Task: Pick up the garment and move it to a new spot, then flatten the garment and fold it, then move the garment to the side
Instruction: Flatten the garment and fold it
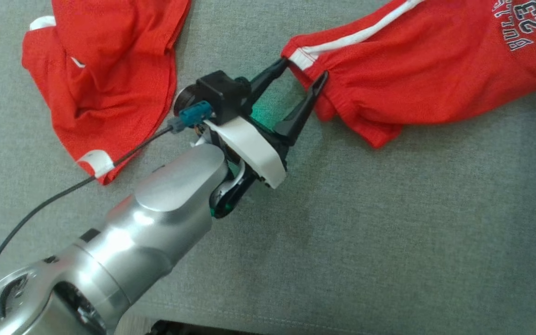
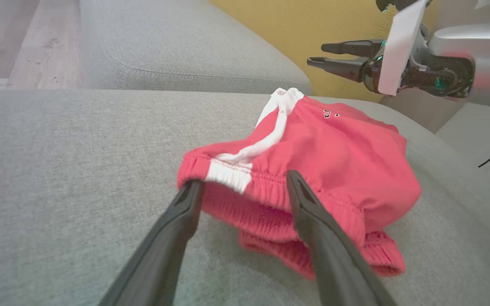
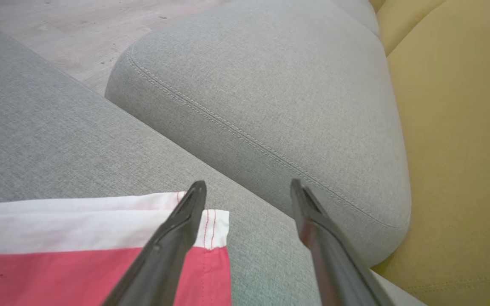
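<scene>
Forearm: silver left forearm (image 1: 156, 223) enters lower left over the bare grey seat cushion (image 1: 412, 232), with open room to its right.
Left gripper (image 1: 304, 70): jaws spread wide, tips straddling the waistband (image 2: 266, 187), clamping nothing.
Shorts (image 1: 435, 74): red, white-striped, crumpled on the cushion; waistband faces the gripper, long axis running to the head view's upper right.
Right gripper (image 3: 248, 183): jaws apart, empty, one finger over a white hem (image 3: 79, 229) on red cloth.
Second garment (image 1: 110, 70): red heap, upper left, apart from the shorts.
Beyond: cushion seam (image 3: 228, 123), yellow backrest (image 3: 462, 127).
</scene>
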